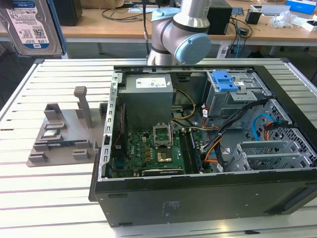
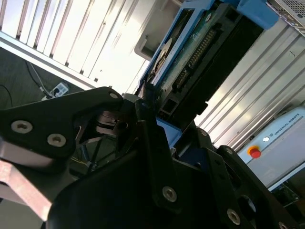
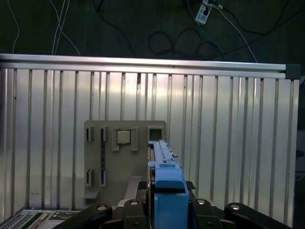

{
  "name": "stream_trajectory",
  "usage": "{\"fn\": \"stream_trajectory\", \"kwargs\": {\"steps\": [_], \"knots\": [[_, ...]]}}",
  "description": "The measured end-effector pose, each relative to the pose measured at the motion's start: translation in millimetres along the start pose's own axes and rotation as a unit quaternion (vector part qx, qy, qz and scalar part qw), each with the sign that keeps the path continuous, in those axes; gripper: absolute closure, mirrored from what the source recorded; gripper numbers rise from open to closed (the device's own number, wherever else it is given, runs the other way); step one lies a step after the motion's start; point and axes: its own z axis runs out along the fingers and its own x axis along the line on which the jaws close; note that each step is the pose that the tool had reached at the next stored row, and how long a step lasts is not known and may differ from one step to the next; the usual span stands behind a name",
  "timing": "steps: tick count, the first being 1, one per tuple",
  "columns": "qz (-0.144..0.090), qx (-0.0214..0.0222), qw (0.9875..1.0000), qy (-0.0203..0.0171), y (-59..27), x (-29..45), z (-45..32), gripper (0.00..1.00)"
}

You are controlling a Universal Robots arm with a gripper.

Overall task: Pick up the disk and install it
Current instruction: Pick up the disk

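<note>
Silver-grey arm [image 1: 173,29], light-blue joint cap [image 1: 192,48]; black gripper [image 2: 141,103], silver screws [image 2: 56,139].

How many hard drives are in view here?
1: the disk, gripped in the claw in both wrist views, seen at the exterior view's upper left. Others may sit hidden inside the computer case.

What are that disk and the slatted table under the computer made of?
The disk looks like silvery metal with a glossy paper label; its side rails look like blue moulded plastic, and one face carries a green circuit board. The table is probably bare aluminium: pale, grooved, softly reflective.
</note>
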Motion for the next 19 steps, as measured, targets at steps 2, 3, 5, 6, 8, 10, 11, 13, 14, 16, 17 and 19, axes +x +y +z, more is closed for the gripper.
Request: {"fn": "stream_trajectory", "kwargs": {"steps": [2,3,5,6,8,10,11,13,14,16,17,19], "knots": [[0.0,0.0002,1.0,-0.0019,0.0,0.1,-1.3,0.63],[0.0,0.0002,1.0,-0.0036,0.0,0.0,-1.3,0.63],[0.0,0.0002,1.0,-0.0045,0.0,-0.1,-1.3,0.63],[0.0,0.0002,1.0,-0.0048,0.0,0.0,-1.4,0.63],[0.0,0.0003,1.0,-0.0065,0.1,2.1,-1.4,0.63],[0.0,0.0004,1.0,-0.0099,0.3,7.0,-1.3,0.63],[0.0,0.0004,0.9999,-0.0106,0.4,9.2,-1.4,0.63],[0.0,0.0005,0.9999,-0.012,0.6,13.5,-1.3,0.63],[0.0,0.0005,0.9999,-0.012,0.5,14.0,-1.3,0.63],[0.0,0.0005,0.9999,-0.012,0.5,14.2,-1.3,0.63],[0.0,0.0005,0.9999,-0.012,0.5,14.3,-1.3,0.63],[0.0,0.0005,0.9999,-0.012,-2.1,14.5,-1.3,0.63]]}}
